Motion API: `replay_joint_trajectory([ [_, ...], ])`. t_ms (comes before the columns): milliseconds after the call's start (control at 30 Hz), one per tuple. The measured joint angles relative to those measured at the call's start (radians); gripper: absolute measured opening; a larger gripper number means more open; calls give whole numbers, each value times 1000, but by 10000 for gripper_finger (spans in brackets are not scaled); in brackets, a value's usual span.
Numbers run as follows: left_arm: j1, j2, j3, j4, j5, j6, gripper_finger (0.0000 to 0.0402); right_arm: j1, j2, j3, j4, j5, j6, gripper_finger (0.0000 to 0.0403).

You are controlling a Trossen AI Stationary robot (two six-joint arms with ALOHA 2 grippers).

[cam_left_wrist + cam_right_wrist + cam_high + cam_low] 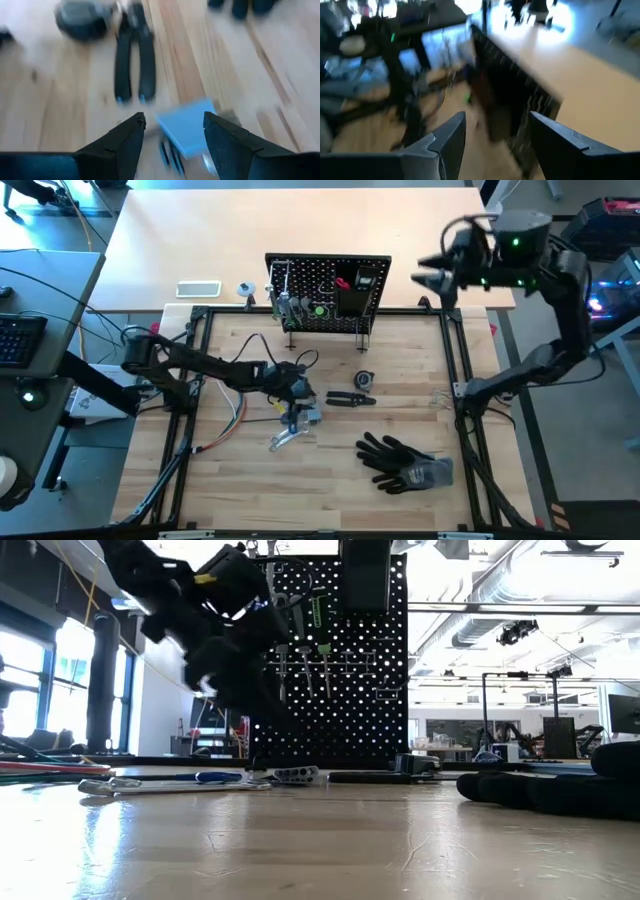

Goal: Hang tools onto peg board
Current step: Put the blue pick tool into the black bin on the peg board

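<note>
Seemingly empty, left hand (300, 405) hovers over tools (292, 430).

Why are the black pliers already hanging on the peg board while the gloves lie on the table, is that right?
Not quite. The black pliers lie on the table, as the high view shows, in front of the peg board. The gloves do lie there.

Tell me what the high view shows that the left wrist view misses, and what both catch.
Only the high view shows the peg board with tools already hung, the right gripper raised beside it, and the whole black gloves. Both show the left gripper over a blue tool. Both show the black pliers lying on the table.
</note>
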Motion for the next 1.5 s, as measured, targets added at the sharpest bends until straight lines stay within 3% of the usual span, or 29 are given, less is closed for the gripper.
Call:
replay_joint_trajectory([
  [267,-45,-58,0,-242,-17,-34,197,184,-4,-1,-258,170,55,207],
  [500,-94,-59,0,-305,-34,-63,197,300,-36,-50,-273,238,97,207],
  [767,-119,-59,0,-305,-38,-83,197,384,-172,-410,-194,300,160,207],
  [933,-133,-59,0,-326,-38,-96,197,436,-282,-731,15,294,207,207],
  [1133,-164,-59,0,-368,-37,-137,197,519,-375,-1122,382,234,224,207],
  [1300,-196,-59,0,-369,-47,-174,197,590,-382,-1410,768,200,234,207],
  [1500,-229,-59,0,-419,-150,-225,197,649,-341,-1676,1234,212,252,207],
])
